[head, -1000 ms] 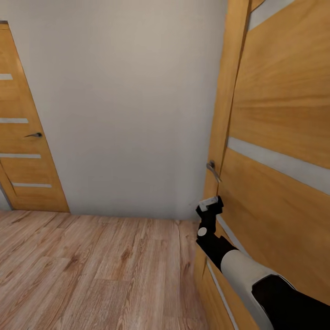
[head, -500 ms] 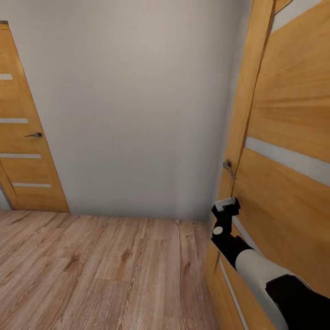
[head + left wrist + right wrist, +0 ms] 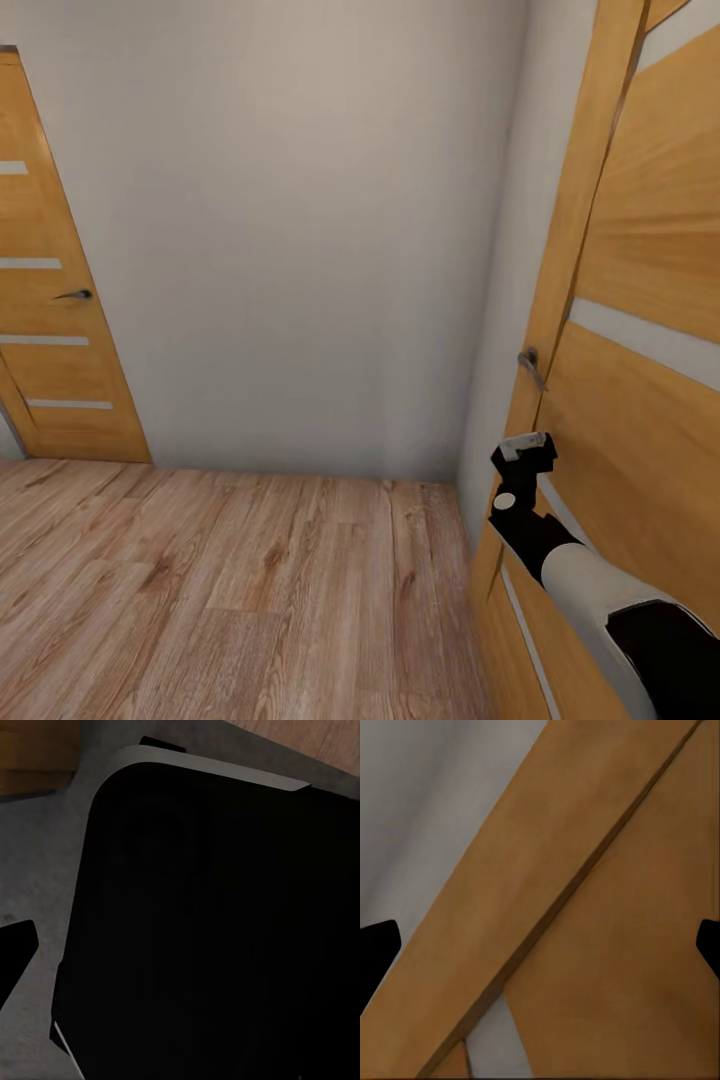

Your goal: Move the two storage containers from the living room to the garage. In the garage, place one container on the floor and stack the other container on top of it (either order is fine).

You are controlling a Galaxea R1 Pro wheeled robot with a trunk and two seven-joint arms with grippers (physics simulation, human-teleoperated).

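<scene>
The two storage containers are out of view. My right gripper [image 3: 525, 446] is held out low against the wooden door [image 3: 640, 400] on the right, just under its metal handle [image 3: 531, 368]. In the right wrist view the gripper [image 3: 540, 952] is open, its dark fingertips [image 3: 375, 952] far apart at the picture's edges, with only door wood and frame between them. In the left wrist view one dark fingertip [image 3: 15, 949] of the left gripper sits at the edge, in front of the robot's black body [image 3: 210, 930].
I face a plain cream wall [image 3: 300, 250] in a narrow passage with light wood-plank flooring [image 3: 220, 590]. A second wooden door [image 3: 45, 300] with a dark handle [image 3: 75, 295] stands shut at the left. The right door's frame [image 3: 575, 220] runs up beside the wall.
The door on the right has swung away to the right, and my right arm has gone with it. The left door and the wall have stayed put.
</scene>
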